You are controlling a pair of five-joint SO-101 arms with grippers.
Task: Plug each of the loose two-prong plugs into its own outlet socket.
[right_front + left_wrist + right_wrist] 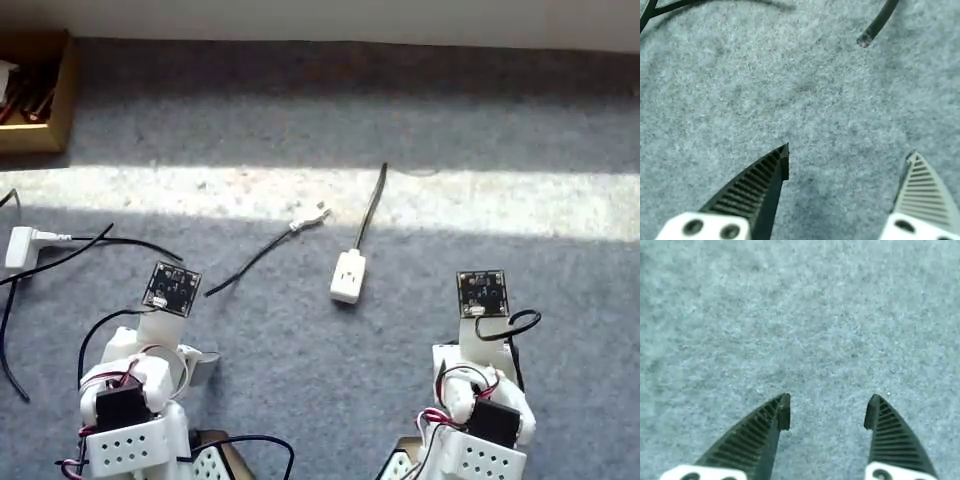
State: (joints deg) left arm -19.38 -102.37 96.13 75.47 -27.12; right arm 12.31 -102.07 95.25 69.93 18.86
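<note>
1. the small pale two-prong plug (310,218) on its thin black cord (250,258) lies flat on the grey felt-covered tabletop (560,330). it is near the white rectangular outlet socket block (348,277), at its 11 o'clock, and not touching it.
2. the outlet socket block sits near the middle of the tabletop, with its thick black lead (372,205) running toward 12 o'clock.
3. a white plug-shaped piece (22,245) with dark cables rests at the 9 o'clock edge; i cannot tell whether it is a plug or a socket.
4. the left gripper (849,152) is released, jaws spread over bare felt, with a black cord's cut tail (865,40) lying near it. the right gripper (829,399) is likewise released and holds nothing.
5. judgement: the two-prong plug looks light and rigid and its cord limp, so it will likely slide and swivel. pinch the plug body across its flat sides, leaving the prongs free.
6. judgement: the outlet socket block also looks light and may skid when pushed. the other gripper should probably brace its sides, away from the slots.
</note>
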